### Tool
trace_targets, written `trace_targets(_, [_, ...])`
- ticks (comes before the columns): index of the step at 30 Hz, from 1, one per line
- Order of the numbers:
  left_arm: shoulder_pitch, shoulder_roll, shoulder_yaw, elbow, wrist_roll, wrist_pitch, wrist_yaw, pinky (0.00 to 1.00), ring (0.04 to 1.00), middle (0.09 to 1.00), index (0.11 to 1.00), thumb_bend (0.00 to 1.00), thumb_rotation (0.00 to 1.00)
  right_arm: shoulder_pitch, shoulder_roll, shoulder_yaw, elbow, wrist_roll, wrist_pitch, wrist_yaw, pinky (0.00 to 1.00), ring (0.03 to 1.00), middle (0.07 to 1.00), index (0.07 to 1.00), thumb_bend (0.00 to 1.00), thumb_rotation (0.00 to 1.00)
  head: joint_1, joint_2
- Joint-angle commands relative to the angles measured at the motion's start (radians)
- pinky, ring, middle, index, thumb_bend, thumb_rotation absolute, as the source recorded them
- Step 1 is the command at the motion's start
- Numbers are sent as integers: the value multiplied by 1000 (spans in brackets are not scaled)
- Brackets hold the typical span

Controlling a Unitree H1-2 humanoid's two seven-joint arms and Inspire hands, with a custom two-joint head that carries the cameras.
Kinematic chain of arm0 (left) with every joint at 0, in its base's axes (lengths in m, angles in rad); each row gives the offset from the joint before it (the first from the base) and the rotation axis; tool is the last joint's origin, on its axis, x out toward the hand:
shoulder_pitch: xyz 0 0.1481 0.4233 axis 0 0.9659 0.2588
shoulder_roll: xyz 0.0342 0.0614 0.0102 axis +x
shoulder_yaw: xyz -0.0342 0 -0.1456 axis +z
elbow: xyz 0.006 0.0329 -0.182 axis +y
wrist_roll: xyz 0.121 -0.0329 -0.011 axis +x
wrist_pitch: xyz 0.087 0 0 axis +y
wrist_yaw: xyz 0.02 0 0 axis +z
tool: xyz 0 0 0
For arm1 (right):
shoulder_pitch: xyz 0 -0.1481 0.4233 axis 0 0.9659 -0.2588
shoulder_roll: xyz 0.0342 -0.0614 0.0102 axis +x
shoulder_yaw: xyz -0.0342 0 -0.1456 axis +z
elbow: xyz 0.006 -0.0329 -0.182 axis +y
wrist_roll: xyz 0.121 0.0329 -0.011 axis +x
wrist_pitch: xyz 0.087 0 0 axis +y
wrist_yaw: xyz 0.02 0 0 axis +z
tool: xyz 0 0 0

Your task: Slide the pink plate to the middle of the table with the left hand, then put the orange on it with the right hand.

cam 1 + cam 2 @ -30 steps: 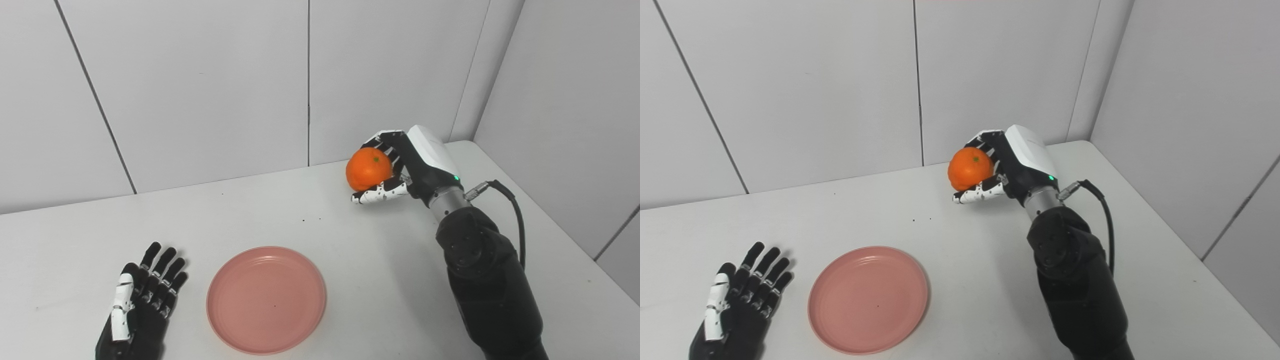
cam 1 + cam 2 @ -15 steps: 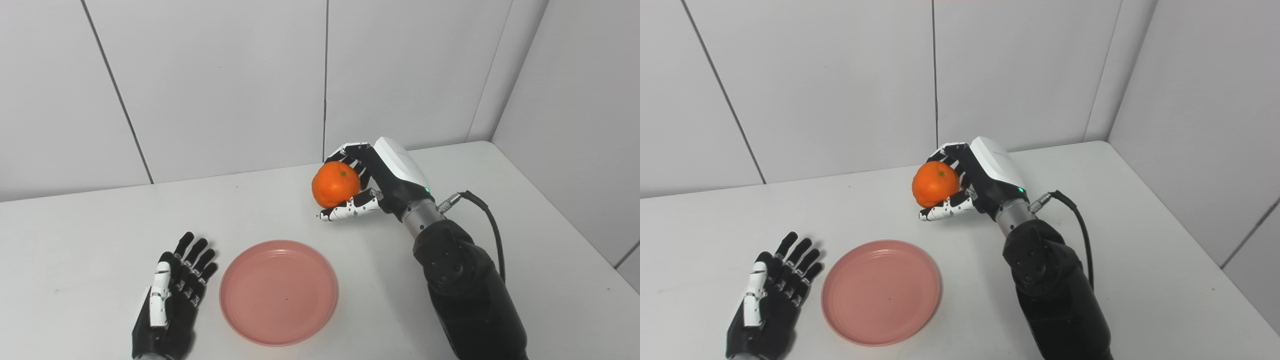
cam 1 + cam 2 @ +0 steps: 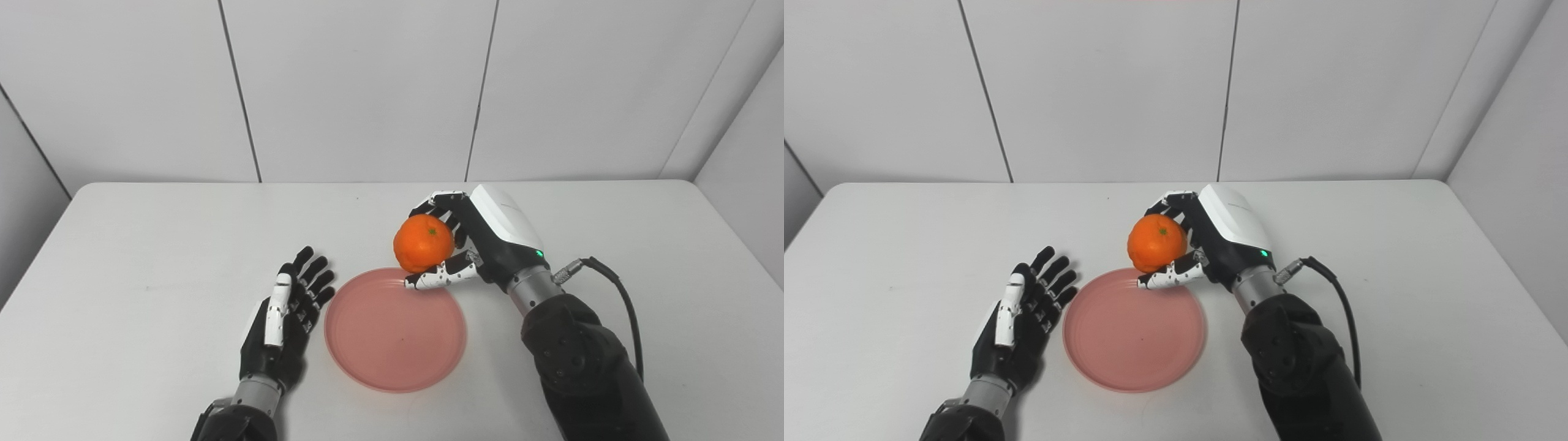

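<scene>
Orange [image 3: 424, 243] is now hovering over plate [image 3: 395, 343] at 12 o'clock, right hand [image 3: 484, 239] gripping it; left hand [image 3: 283, 318] is lying open.

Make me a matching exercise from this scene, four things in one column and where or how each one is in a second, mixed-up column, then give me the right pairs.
Things
1. orange
2. pink plate
3. left robot hand
4. right robot hand

States
A. open, flat on the table beside the plate
B. shut around the fruit
C. lying empty on the table
D. held in the air above the plate's far rim

Pairs: 1-D, 2-C, 3-A, 4-B
</scene>
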Motion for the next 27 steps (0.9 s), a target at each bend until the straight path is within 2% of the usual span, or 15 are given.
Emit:
trace_targets(1, [-1,-13,-9,-16,17,11,13,921,916,925,915,409,1000,-17,6,10,-11,-15,-45,-40,339,428,497,488,509,132,17,2])
trace_targets(13, [-6,-35,-24,-8,69,-6,41,919,917,926,913,408,1000,10,15,71,27,-24,-66,-59,251,341,445,489,510,137,95,14])
trace_targets(27, [-11,-62,-12,15,105,-47,66,900,908,916,907,406,1000,14,26,116,107,-35,-94,-76,237,332,441,490,511,134,148,24])
